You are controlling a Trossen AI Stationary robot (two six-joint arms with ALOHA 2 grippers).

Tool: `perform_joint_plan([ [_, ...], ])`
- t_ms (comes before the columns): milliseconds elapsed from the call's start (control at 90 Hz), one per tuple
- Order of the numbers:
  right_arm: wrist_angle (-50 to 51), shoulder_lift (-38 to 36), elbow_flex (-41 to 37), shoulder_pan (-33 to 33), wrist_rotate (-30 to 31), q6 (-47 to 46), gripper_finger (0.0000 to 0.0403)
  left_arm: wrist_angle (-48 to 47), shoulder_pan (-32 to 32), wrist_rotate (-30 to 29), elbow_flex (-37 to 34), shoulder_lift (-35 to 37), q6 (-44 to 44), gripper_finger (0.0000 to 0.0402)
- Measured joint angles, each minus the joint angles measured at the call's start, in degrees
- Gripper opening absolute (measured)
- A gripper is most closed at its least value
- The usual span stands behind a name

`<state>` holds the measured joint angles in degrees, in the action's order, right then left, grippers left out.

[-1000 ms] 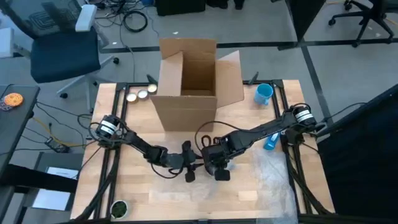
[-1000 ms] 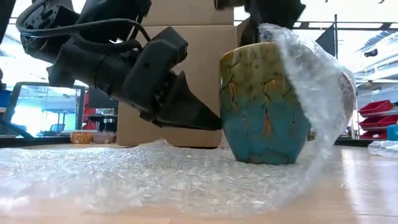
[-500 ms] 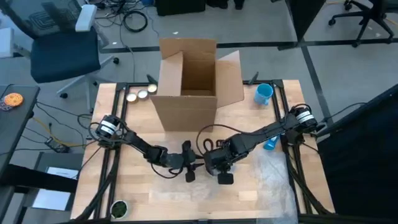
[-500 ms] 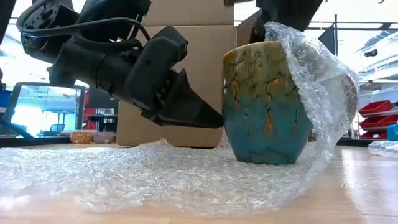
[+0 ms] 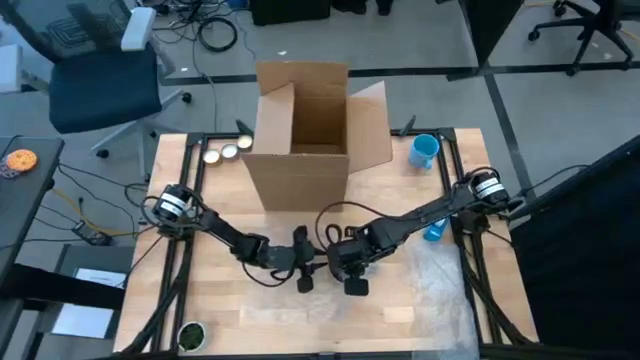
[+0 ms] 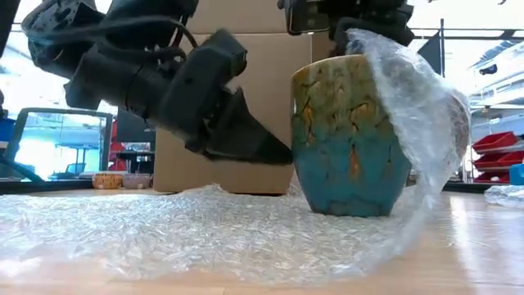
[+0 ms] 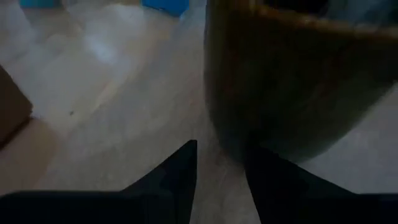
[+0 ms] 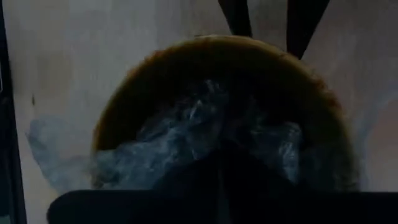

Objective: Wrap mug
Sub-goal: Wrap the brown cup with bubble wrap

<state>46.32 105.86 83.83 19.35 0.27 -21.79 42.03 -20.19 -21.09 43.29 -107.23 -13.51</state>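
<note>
A teal and brown mug [image 6: 348, 139] stands upright on a bubble wrap sheet [image 6: 188, 229] near the table's middle. The wrap rises along the mug's right side [image 6: 434, 123] and over its rim. My right gripper [image 6: 360, 20] hangs over the mug's mouth, shut on the wrap; in the high view [image 5: 352, 275] it hides the mug. My left gripper [image 6: 282, 156] points at the mug's left wall from the table's left, low over the wrap. In the left wrist view [image 7: 221, 155] its fingers are open, their tips at the mug's foot [image 7: 280, 130]. My right gripper holds the bubble wrap's raised edge [image 8: 205, 130] between its shut fingers over the mug's mouth, coming from above and pointing down. The wrap curves from there down the mug's right side to the table. My left gripper: I cannot tell whether a fingertip [image 7: 258, 162] touches the mug's wall.
An open cardboard box [image 5: 310, 130] stands behind the mug at the table's far middle. A blue mug [image 5: 424, 150] sits at the far right, a blue object [image 5: 436, 228] under the right arm. Small round things [image 5: 227, 152] lie at the far left, a green one [image 5: 190, 335] at the near left corner.
My right gripper, with the wrap's edge, has come down a little toward the mug's mouth. The wrap stays draped over the mug's right side.
</note>
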Motion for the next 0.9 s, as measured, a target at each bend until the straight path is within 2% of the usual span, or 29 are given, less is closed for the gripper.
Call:
perform_joint_plan([
  [178,6.60,-0.25,6.58,0.15,0.83,0.95,0.0000,-15.08,-0.06,0.81,0.05,8.77,0.34,0.0117],
  [356,11.62,-2.49,11.87,1.93,8.61,1.71,0.0000,-33.73,-0.09,0.81,0.10,19.80,-1.70,0.0117],
  [500,13.17,-5.62,12.54,4.67,13.37,0.07,0.0000,-50.76,-0.10,0.41,0.09,27.00,-8.02,0.0118],
  [667,13.58,-7.39,12.59,9.50,17.70,-3.80,0.0000,-69.92,0.01,-5.59,-0.10,29.08,-17.94,0.0127],
  [756,13.62,-7.39,12.55,12.03,18.47,-5.65,0.0000,-73.45,0.68,-6.32,-2.03,28.83,-23.39,0.0139],
  [900,13.10,-7.22,10.90,15.18,18.60,-8.45,0.0000,-72.07,2.02,-3.80,-7.96,28.71,-29.49,0.0165],
])
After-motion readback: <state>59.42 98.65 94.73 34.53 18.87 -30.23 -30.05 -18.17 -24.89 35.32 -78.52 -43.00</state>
